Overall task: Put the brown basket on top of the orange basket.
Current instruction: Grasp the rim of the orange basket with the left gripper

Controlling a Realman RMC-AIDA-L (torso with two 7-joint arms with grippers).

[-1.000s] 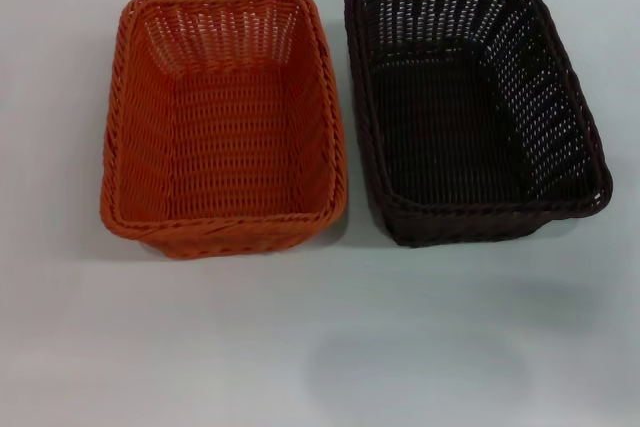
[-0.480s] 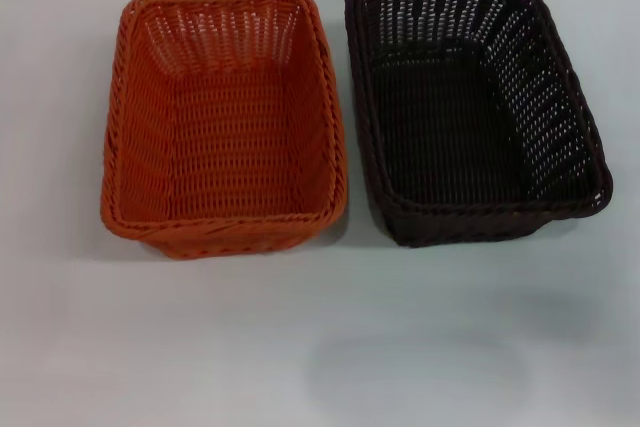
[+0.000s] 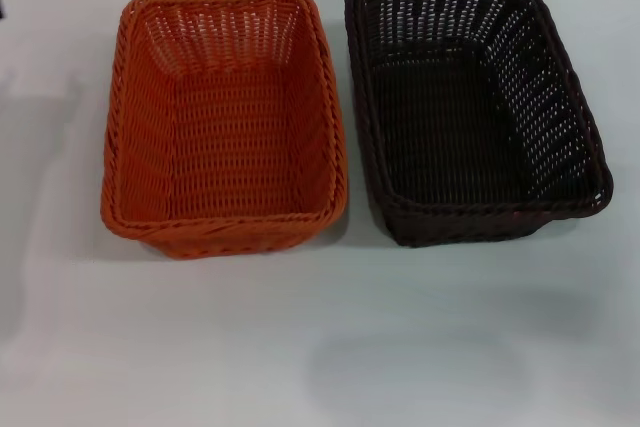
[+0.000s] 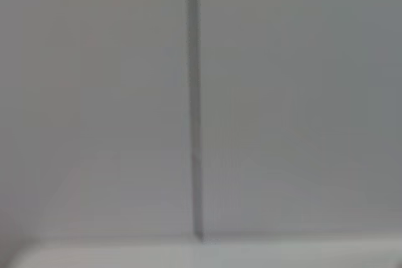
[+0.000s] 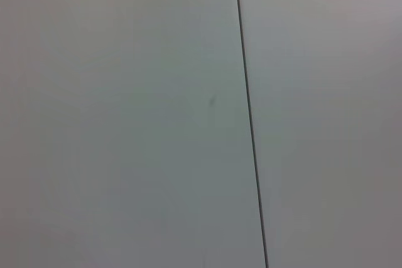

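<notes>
Neither gripper's fingers show in any view, so whether they are released or clenched cannot be told, though both grippers are holding nothing, and nothing can be placed against them; both wrist views show only a plain pale wall panel with a thin dark seam.

The brown basket (image 3: pixel 470 107) stands upright on the white table (image 3: pixel 320 347), on the robot's right, just beside the orange basket (image 3: pixel 225 117) with a narrow gap between their long sides. Both are empty and neither is lifted, so the task looks to be at its start: the step in hand is the reach for the brown one.

To do it well, I would judge a pinch on the braided rim of a short end, or a long side away from the orange neighbour, to be safest; the gap between the two is tight for a finger. Lift clear of the orange rim before crossing, keep it level, and line up the long sides so it settles squarely.

Both are rectangular, woven wicker-style, with open-weave sloping sides, tighter woven floors and thick braided rims. The weave probably flexes a little under a pinch.
</notes>
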